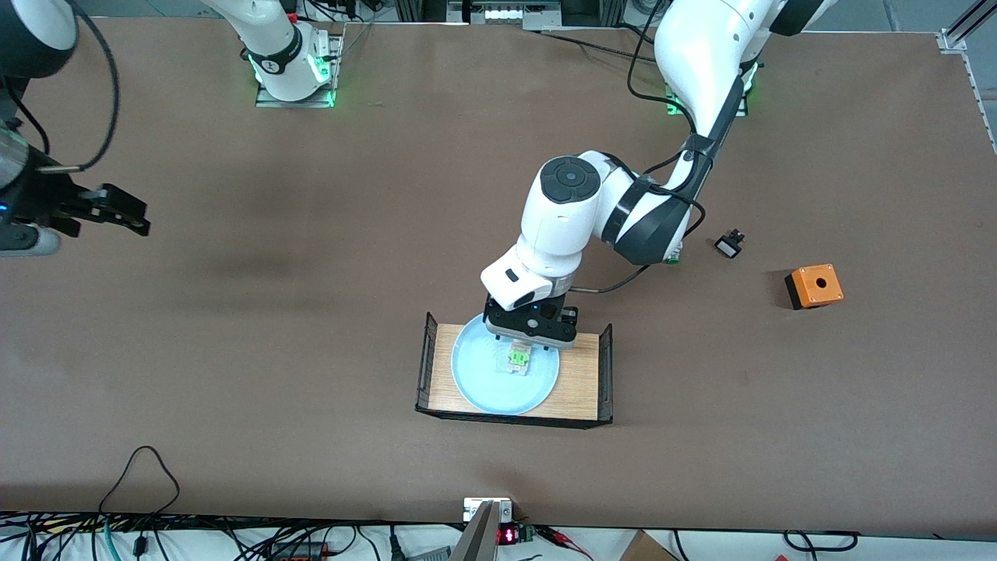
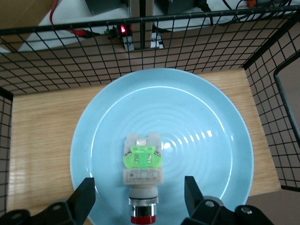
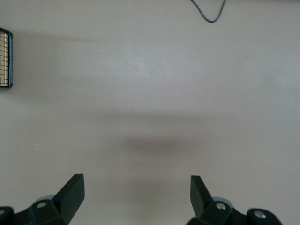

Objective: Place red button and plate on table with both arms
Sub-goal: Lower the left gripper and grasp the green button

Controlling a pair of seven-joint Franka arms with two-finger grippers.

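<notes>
Left arm (image 1: 701, 70) reaches from its base toward front camera, elbow bent, wrist pointing down at a slant. Left gripper (image 1: 520, 348) hangs low over plate (image 1: 475, 382), fingers (image 2: 84, 197) spread wide apart, one each side of red button (image 2: 142, 176), not touching it. Right arm (image 1: 273, 39) waits at its own end of counter (image 1: 234, 351), forearm raised high. Right gripper (image 1: 144, 222) up in air over bare counter, fingers (image 3: 72, 190) spread wide, holding nothing.
</notes>
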